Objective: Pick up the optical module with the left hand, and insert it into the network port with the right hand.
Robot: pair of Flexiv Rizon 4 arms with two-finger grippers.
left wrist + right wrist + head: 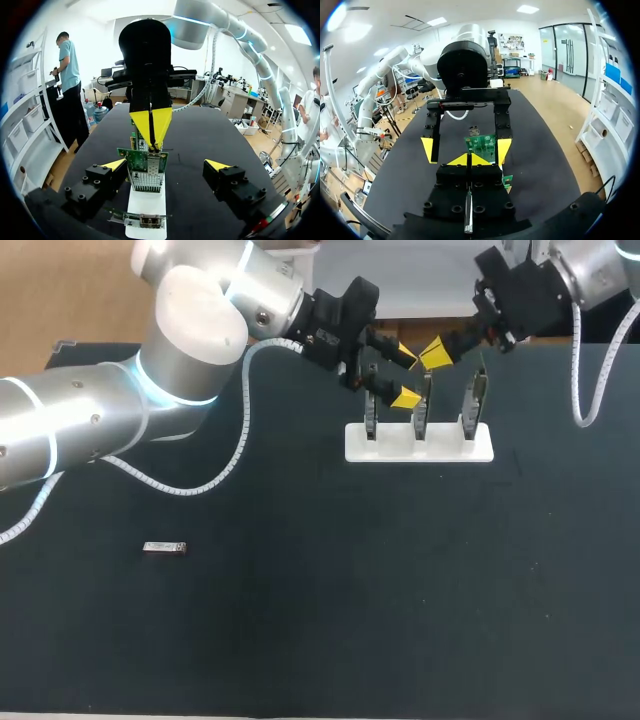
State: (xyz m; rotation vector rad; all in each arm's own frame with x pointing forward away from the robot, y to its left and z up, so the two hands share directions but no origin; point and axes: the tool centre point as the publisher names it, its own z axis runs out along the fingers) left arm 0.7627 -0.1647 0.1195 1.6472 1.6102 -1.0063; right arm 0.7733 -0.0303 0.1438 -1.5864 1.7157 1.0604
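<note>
Lying far left on the dark surface point(300, 620), well apart from both arms, the optical module point(165, 548) sits untouched. My left gripper point(404, 375) is spread wide around an upright circuit board point(422, 408) in the white holder point(420, 448), and I judge a careless retreat could knock it. My right gripper point(437, 355), just beside, is pinched closed, visibly holding nothing.

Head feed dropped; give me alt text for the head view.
Over a white holder of three upright boards at the table's far side, the open left gripper and the shut right gripper meet. The module lies alone on the table, far off at the near left.
</note>
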